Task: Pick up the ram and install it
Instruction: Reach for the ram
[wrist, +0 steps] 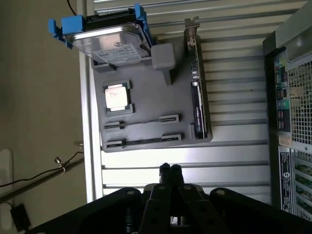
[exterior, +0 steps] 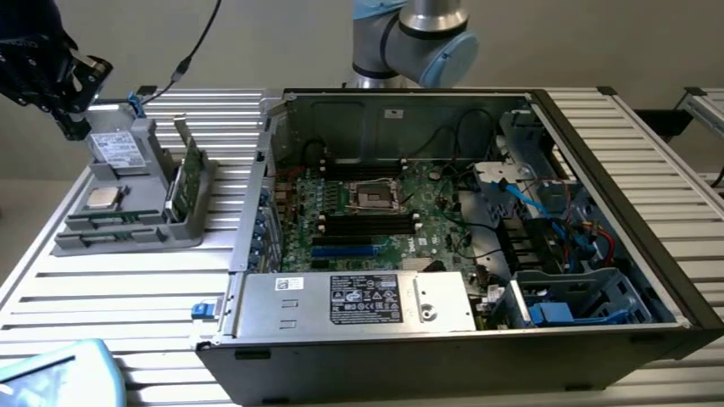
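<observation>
The ram (exterior: 114, 222) shows as a thin green strip standing on edge in a slot of the grey holder tray (exterior: 80, 242), at the exterior view's left. In the wrist view the ram (wrist: 141, 141) is a dark narrow line between two end clips. My gripper (exterior: 75, 127) hangs above the tray's near end, by the ram. Its black fingers (wrist: 165, 171) are pressed together, so the gripper (wrist: 169, 170) is shut with nothing in it. It stands well above the tray and touches nothing. The motherboard's memory slots (exterior: 368, 225) lie inside the open computer case (exterior: 633, 170).
The tray also carries a grey drive with blue handles (wrist: 109, 39), a square silver processor (wrist: 117, 96) and an upright green card with a metal bracket (wrist: 197, 97). The case's power supply (exterior: 356, 298) sits at the front. A slatted metal table (exterior: 125, 297) surrounds everything.
</observation>
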